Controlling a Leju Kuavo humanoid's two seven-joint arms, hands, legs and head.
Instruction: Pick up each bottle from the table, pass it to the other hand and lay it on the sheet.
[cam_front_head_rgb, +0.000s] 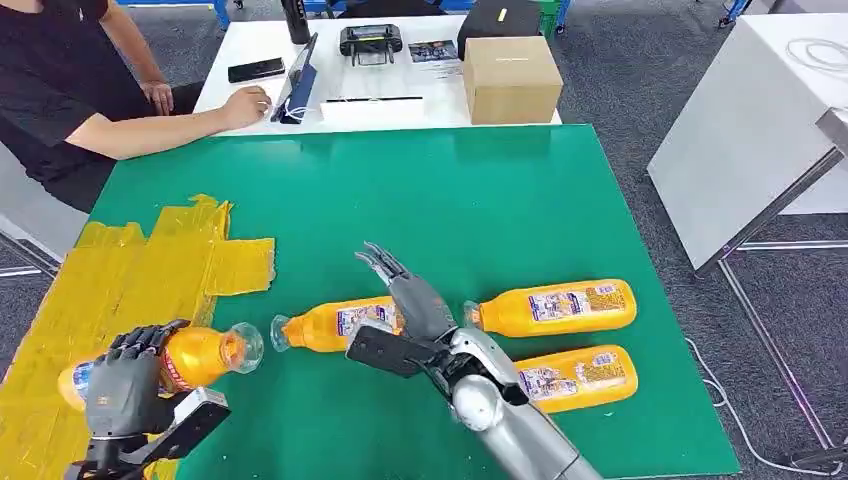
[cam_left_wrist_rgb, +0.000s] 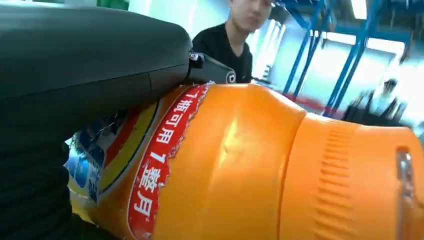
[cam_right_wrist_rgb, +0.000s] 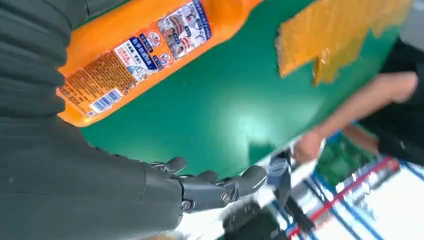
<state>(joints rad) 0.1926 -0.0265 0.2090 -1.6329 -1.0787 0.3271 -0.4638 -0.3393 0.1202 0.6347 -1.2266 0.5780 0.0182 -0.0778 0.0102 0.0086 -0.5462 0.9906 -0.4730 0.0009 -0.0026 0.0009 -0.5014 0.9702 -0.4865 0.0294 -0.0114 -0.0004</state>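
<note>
Green table (cam_front_head_rgb: 480, 200): four orange bottles (cam_front_head_rgb: 555, 306), one in left hand (cam_front_head_rgb: 125, 385).

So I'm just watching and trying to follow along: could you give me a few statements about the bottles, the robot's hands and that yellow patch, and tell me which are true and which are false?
1. The left hand holds an orange bottle over the yellow sheet. True.
2. The right hand grips a bottle. False: it holds nothing, its fingers stretched out above the bottle by the sheet.
3. Three orange bottles lie on the green table, off the sheet. True: the one by the sheet, the far right bottle and the near right bottle.
4. The cardboard box stands on the green table. False: it stands on the white table behind.
5. The lying bottles stand upright. False: all are on their sides.
</note>
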